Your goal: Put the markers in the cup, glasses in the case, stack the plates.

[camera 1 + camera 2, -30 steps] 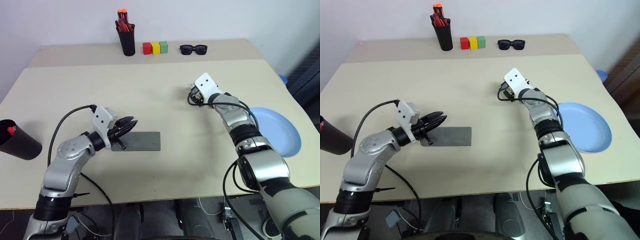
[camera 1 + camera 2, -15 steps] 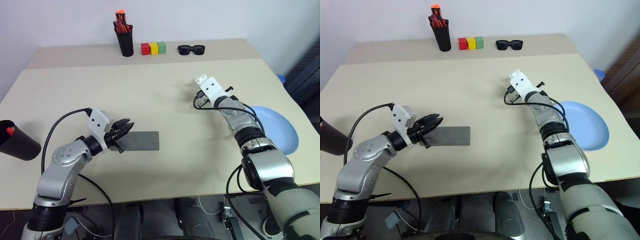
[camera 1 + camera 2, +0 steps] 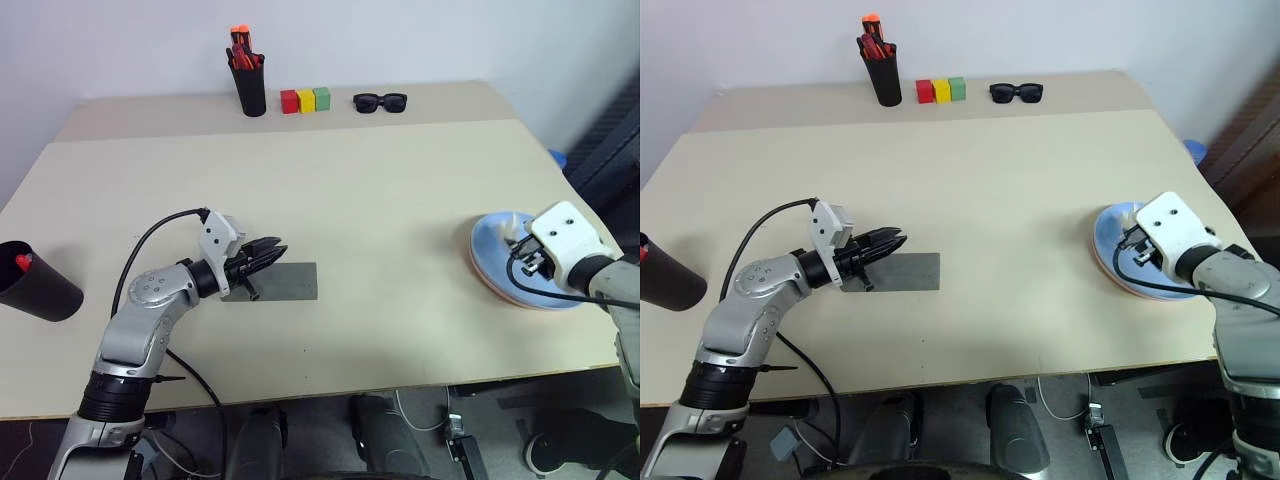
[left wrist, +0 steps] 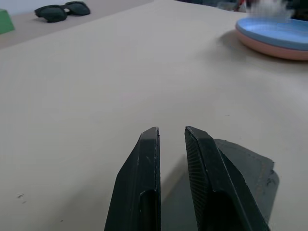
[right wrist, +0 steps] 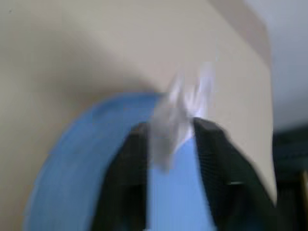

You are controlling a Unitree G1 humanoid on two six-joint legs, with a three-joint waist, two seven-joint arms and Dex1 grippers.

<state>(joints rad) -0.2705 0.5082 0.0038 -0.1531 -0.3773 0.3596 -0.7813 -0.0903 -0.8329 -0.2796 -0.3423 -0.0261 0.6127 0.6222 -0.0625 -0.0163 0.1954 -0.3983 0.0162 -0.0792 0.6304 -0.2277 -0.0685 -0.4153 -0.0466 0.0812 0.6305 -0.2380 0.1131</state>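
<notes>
At the far left edge of the table [image 3: 400, 180] the wide black cup [image 3: 40, 295] leans over, and the red end of a marker [image 3: 22, 262] peeps above its rim; I cannot see deeper inside, so whether the second marker is in there I cannot say. Next along, the left gripper [image 3: 278, 248] lies low over the near end of the grey case [image 3: 290, 282], its two fingers [image 4: 147, 168] drawn nearly together with only a slit between them and nothing pinched. The case lies flat with its lid down, so whatever it holds is hidden, and I can't pick out the thin glasses anywhere on the table. It looks light and fairly stiff but sits very low, so I'd expect a hold at the lid's free long edge to work better than a pinch across its flat top. Along the back stand a tall pen pot [image 3: 250, 90] bunched with orange-red pens, three coloured blocks [image 3: 306, 100] and chunky sunglasses [image 3: 380, 101]. At the right the blue plate [image 4: 274, 26] already rests on the pink plate [image 4: 269, 48]; both look hard and slick, best taken by the rim. The right gripper [image 5: 171, 127] hangs over them with a pale blurred thing [image 5: 180, 103] in front of it; whether it grips anything I cannot tell.
</notes>
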